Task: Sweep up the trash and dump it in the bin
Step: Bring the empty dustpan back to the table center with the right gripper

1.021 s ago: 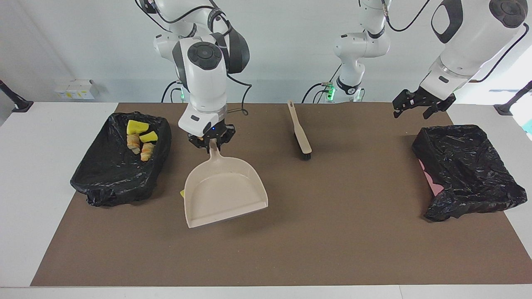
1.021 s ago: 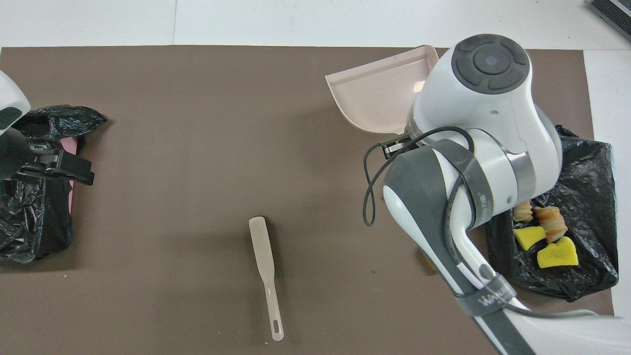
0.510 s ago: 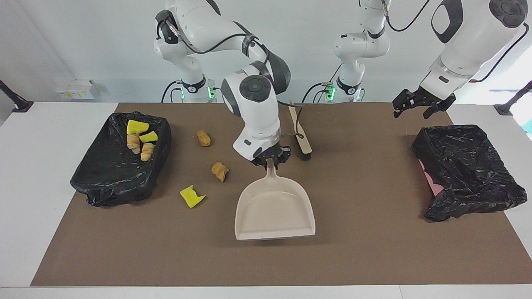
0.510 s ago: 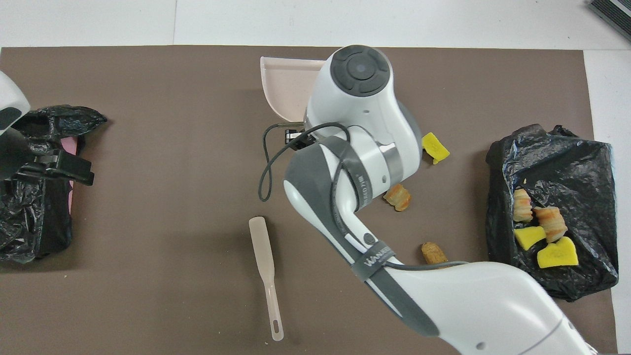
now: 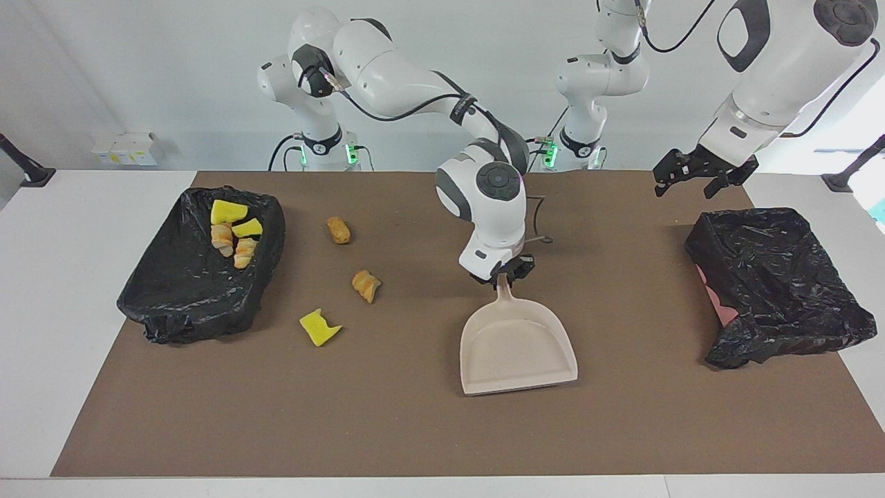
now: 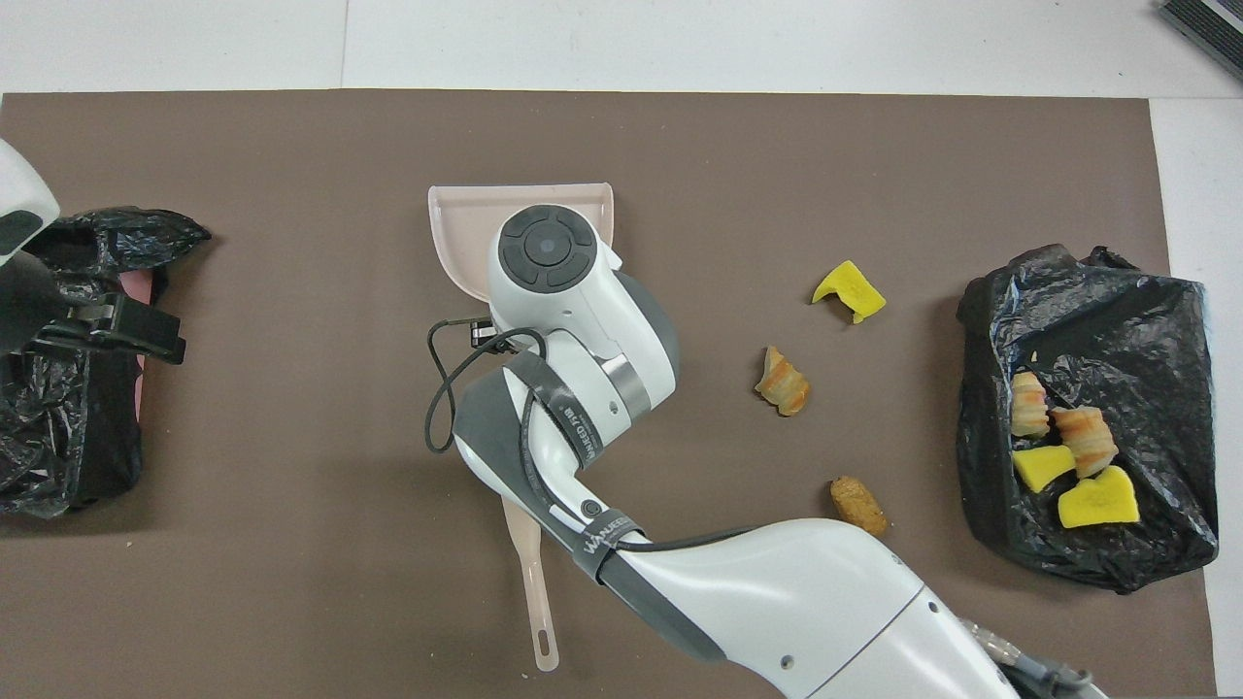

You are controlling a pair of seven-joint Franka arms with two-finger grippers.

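- Right gripper [image 5: 502, 275] clamped on beige dustpan [image 5: 517, 346] handle, mid-mat.
- Left gripper [image 5: 698, 174] spread open, waiting over bag-lined bin [image 5: 781, 283].
- Three trash scraps [image 5: 366, 285] on mat, four inside other bin [image 5: 187, 290].

Right gripper [image 5: 502, 275] clamped; left gripper [image 5: 698, 173] seemingly open.
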